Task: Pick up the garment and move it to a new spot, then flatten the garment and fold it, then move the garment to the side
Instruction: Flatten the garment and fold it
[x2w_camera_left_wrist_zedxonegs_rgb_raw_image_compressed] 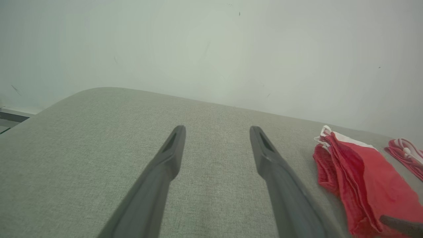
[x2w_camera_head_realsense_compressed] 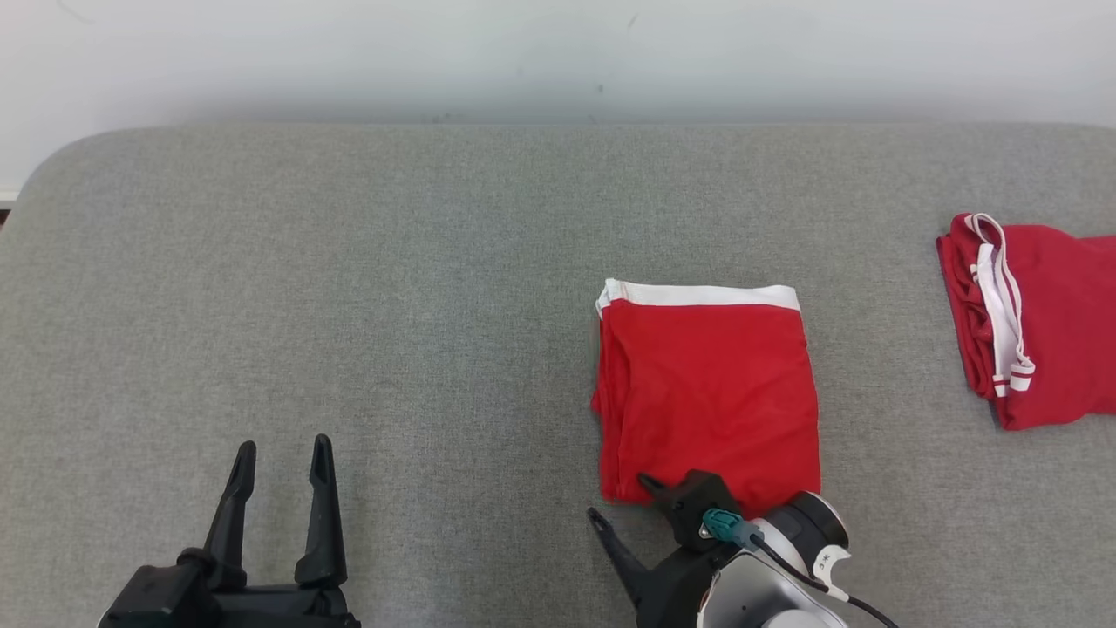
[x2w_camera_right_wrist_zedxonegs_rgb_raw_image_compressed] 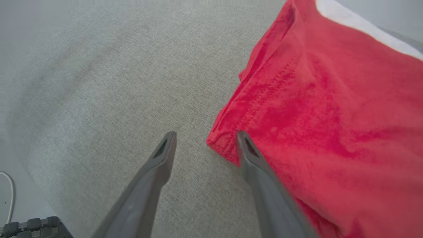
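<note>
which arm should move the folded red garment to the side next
Right. The right claw sits open at the near corner of the folded garment, one finger over the cloth. The left claw is open but well apart from it.

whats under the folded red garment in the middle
The folded red garment lies flat on the grey fabric surface, which shows around it. Stacked layers show at its left edge. Whatever lies directly beneath is covered by the cloth.
</note>
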Motion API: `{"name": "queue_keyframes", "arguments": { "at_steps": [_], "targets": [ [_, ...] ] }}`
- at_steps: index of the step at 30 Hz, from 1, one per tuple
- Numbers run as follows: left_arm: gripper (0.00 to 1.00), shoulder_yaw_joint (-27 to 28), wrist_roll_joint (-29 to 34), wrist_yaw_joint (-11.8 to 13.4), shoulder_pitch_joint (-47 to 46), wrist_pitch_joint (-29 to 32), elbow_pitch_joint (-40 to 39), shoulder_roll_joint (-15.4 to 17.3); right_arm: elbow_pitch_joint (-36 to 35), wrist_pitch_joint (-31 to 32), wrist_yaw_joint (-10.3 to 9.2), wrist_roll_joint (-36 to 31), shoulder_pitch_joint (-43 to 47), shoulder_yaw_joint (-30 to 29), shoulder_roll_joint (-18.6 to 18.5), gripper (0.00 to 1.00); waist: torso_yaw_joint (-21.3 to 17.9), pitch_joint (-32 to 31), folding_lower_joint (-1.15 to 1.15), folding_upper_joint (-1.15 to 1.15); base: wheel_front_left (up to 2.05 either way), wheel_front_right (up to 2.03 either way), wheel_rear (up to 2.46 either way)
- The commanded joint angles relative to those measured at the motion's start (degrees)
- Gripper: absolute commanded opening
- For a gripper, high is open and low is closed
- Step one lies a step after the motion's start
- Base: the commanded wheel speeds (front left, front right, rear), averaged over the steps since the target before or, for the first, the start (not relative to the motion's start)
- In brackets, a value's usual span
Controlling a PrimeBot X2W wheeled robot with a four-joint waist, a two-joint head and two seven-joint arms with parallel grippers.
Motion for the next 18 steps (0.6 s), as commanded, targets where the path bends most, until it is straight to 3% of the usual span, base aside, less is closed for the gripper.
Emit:
{"name": "queue_keyframes", "arguments": {
  "at_steps": [1,8,18],
  "targets": [
    [1.0,0.1,0.3,-0.1,0.7,-0.1,0.2,0.0,-0.5,-0.6,-0.17,1.0,-0.5,0.4,-0.3,1.0,-0.2,-0.6,0.0,0.0,0.0,0.0,0.0],
    [1.0,1.0,0.9,0.0,1.4,-0.1,0.6,0.0,-5.2,-4.6,-0.16,6.4,0.5,0.2,-1.3,1.0,-0.7,-2.7,0.0,0.0,0.0,0.0,0.0],
    [1.0,3.7,2.8,-0.7,3.2,-0.1,1.2,0.0,-11.4,-15.3,-0.16,10.1,4.4,-10.5,-1.9,1.0,-3.7,-7.8,0.0,0.0,0.0,0.0,0.0]
  ]
}}
